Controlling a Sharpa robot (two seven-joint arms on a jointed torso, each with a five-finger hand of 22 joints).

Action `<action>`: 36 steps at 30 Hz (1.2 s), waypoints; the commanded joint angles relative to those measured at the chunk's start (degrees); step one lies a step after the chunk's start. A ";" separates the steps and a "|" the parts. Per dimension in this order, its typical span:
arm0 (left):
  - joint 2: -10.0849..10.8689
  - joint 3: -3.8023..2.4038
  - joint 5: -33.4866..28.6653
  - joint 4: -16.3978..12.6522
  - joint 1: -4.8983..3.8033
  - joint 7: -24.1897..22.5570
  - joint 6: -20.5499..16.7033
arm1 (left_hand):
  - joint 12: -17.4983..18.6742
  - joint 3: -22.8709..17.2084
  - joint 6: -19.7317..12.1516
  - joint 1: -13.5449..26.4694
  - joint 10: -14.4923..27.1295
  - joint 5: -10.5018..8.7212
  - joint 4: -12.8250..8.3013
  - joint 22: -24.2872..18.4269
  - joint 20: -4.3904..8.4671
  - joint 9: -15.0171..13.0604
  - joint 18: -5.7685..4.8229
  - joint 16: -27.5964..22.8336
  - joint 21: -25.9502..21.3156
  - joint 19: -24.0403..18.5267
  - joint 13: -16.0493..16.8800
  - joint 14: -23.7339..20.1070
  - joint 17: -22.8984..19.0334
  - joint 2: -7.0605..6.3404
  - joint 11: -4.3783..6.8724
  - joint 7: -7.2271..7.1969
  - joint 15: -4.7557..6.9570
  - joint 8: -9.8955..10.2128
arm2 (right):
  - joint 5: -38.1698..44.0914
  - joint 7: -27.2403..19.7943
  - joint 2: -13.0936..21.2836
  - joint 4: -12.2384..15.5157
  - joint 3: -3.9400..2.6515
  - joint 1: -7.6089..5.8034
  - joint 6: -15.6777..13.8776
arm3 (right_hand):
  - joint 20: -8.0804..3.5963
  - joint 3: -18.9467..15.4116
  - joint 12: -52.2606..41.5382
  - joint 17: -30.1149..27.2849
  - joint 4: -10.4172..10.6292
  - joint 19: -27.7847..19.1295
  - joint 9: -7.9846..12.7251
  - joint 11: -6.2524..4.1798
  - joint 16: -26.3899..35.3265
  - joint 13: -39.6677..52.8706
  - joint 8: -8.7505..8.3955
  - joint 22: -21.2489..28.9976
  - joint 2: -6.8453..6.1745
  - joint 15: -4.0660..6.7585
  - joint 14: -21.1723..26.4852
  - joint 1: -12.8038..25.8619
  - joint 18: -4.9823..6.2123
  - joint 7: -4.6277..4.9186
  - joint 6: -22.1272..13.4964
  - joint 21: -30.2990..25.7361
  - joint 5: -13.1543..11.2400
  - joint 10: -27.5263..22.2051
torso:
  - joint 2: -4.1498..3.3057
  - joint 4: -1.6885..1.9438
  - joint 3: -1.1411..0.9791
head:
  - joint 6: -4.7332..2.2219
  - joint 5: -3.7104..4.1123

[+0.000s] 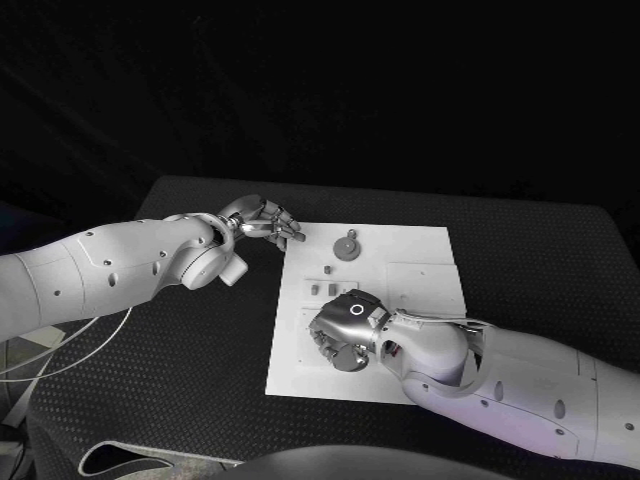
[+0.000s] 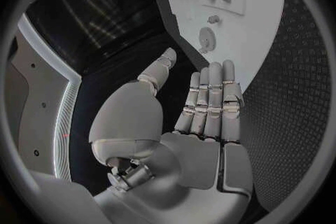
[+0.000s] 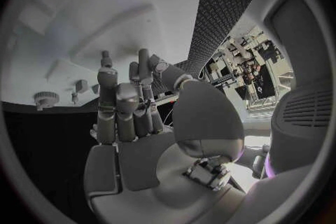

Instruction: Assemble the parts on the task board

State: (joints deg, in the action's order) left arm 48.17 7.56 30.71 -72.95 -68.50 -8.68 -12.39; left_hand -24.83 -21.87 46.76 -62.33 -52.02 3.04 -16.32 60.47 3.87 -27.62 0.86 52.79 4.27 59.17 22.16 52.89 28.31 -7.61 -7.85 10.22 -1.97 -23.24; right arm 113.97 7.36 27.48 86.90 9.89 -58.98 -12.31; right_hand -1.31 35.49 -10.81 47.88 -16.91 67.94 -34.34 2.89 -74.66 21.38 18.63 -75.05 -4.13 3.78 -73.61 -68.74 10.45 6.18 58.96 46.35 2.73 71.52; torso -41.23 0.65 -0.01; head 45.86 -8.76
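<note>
Head view: left robot hand [image 1: 263,220] at the far-left corner of the task board [image 1: 414,290] on the counter [image 1: 551,250]; right robot hand [image 1: 346,330] over the board's near part. A round part [image 1: 348,247] lies on the board.
Left wrist view: fingers [image 2: 210,95] straight, holding nothing.
Right wrist view: fingers [image 3: 115,106] partly curled, holding nothing.

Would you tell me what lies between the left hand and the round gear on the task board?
In the head view, only bare white task board separates the left hand from the round gear.
</note>
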 commanded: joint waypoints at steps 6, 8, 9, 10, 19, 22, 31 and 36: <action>-0.08 -0.05 0.18 -0.06 -0.06 -0.39 0.42 | -0.35 -0.36 -0.23 0.57 0.57 -0.18 -0.02 0.07 -0.19 0.08 -0.01 -0.23 -0.02 0.38 -0.02 0.53 0.08 0.17 -0.03 0.03 -0.02 0.30 | 0.94 0.64 0.64 0.28 0.57 0.63 2.58 | -0.51 0.33 -0.16 0.10 -0.02 -0.11 -0.03 -1.15 0.01 0.11 0.24 -0.76 2.18 0.84 0.29 -1.80 4.55 -0.01 0.13 0.24 0.18 3.02 | 0.01 -0.02 -0.02 | 0.09 -0.16; -0.09 -0.05 0.20 -0.07 -0.06 -0.39 0.42 | -0.35 -0.36 -0.23 0.57 0.57 -0.18 -0.02 0.07 -0.19 0.09 -0.01 -0.24 -0.02 0.38 -0.02 0.53 0.09 0.18 -0.03 0.03 -0.02 0.30 | 1.00 0.70 0.85 0.60 0.56 0.63 2.44 | -0.51 0.33 -0.16 0.10 -0.02 -0.11 -0.04 -1.16 0.01 0.12 0.24 -0.76 2.18 0.84 0.29 -1.81 4.55 -0.01 0.14 0.24 0.18 3.02 | 0.01 -0.03 -0.03 | 0.10 -0.20; -0.08 -0.05 0.22 -0.07 -0.06 -0.38 0.42 | -0.36 -0.36 -0.23 0.57 0.57 -0.18 -0.02 0.07 -0.19 0.09 -0.01 -0.24 -0.03 0.38 -0.02 0.53 0.09 0.17 -0.03 0.03 -0.02 0.30 | 1.09 0.73 0.94 0.74 0.56 0.63 2.40 | -0.52 0.34 -0.16 0.10 -0.02 -0.11 -0.05 -1.16 0.01 0.12 0.24 -0.76 2.18 0.84 0.29 -1.82 4.55 -0.01 0.14 0.24 0.18 3.03 | 0.01 -0.03 -0.03 | 0.10 -0.20; -0.08 -0.05 0.24 -0.07 -0.06 -0.38 0.41 | -0.36 -0.36 -0.23 0.57 0.57 -0.18 -0.02 0.07 -0.19 0.09 -0.01 -0.24 -0.02 0.38 -0.02 0.54 0.10 0.18 -0.03 0.03 -0.02 0.30 | 1.13 0.75 0.99 0.82 0.56 0.63 2.37 | -0.52 0.34 -0.16 0.10 -0.02 -0.11 -0.05 -1.16 0.01 0.12 0.24 -0.76 2.17 0.84 0.29 -1.82 4.55 -0.01 0.14 0.24 0.18 3.03 | 0.01 -0.03 -0.03 | 0.10 -0.20; -0.09 -0.05 0.28 -0.08 -0.06 -0.39 0.37 | -0.39 -0.38 -0.24 0.57 0.57 -0.18 -0.03 0.08 -0.19 0.10 0.00 -0.25 -0.03 0.38 -0.02 0.54 0.13 0.18 -0.03 0.03 -0.01 0.30 | 1.30 0.87 1.15 1.10 0.55 0.62 2.05 | -0.53 0.34 -0.18 0.11 -0.02 -0.10 -0.10 -1.18 0.02 0.18 0.26 -0.76 2.12 0.87 0.29 -1.87 4.55 -0.04 0.19 0.24 0.17 3.09 | 0.01 -0.03 -0.02 | 0.03 -0.20; -0.06 -0.05 0.28 -0.07 -0.06 -0.39 0.33 | -0.40 -0.38 -0.24 0.57 0.57 -0.18 -0.03 0.08 -0.19 0.11 0.00 -0.26 -0.03 0.38 -0.02 0.54 0.14 0.18 -0.03 0.03 -0.01 0.30 | 1.37 0.90 1.15 1.15 0.55 0.62 2.21 | -0.53 0.34 -0.19 0.12 -0.01 -0.10 -0.11 -1.19 0.02 0.20 0.27 -0.75 2.11 0.87 0.29 -1.88 4.55 -0.04 0.20 0.24 0.17 3.10 | 0.01 -0.03 -0.02 | 0.03 -0.20; -0.04 -0.05 0.28 -0.16 -0.06 -0.39 0.26 | -0.42 -0.39 -0.25 0.58 0.59 -0.18 -0.02 0.08 -0.20 0.12 0.00 -0.27 -0.03 0.39 -0.02 0.55 0.17 0.18 -0.03 0.04 -0.01 0.30 | 1.52 1.03 0.43 1.01 0.55 0.61 3.16 | -0.52 0.33 -0.19 0.12 0.00 -0.11 -0.14 -1.19 0.03 0.24 0.25 -0.75 2.10 0.88 0.29 -1.86 4.55 -0.04 0.20 0.24 0.17 3.11 | 0.00 -0.03 0.01 | 0.01 -0.17; 0.01 -0.05 0.28 -0.20 -0.07 -0.36 0.22 | -0.44 -0.39 -0.26 0.60 0.59 -0.18 -0.02 0.09 -0.20 0.13 0.00 -0.28 -0.03 0.39 -0.02 0.56 0.18 0.18 -0.03 0.04 -0.01 0.30 | 2.54 1.47 -0.19 0.98 0.54 0.59 5.05 | -0.51 0.31 -0.18 0.12 0.01 -0.12 -0.15 -1.19 0.04 0.25 0.24 -0.75 2.10 0.88 0.30 -1.82 4.55 -0.03 0.19 0.23 0.17 3.10 | 0.01 -0.01 0.06 | 0.05 -0.14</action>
State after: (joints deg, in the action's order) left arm 48.22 7.56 30.82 -72.97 -68.50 -8.67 -12.40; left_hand -25.03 -21.87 46.76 -62.33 -51.69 3.04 -16.32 60.51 3.87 -27.58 0.86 52.79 4.27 59.17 22.16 52.88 28.42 -7.61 -8.16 10.21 -1.98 -23.24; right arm 115.34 9.32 27.70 87.72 10.07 -58.82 -11.11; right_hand -1.60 35.54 -10.80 47.90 -16.85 67.88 -34.45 2.89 -74.65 21.74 18.68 -75.05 -3.84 3.91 -73.72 -69.04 10.40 6.26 58.85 46.34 2.64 71.51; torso -41.21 0.62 0.00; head 45.86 -8.92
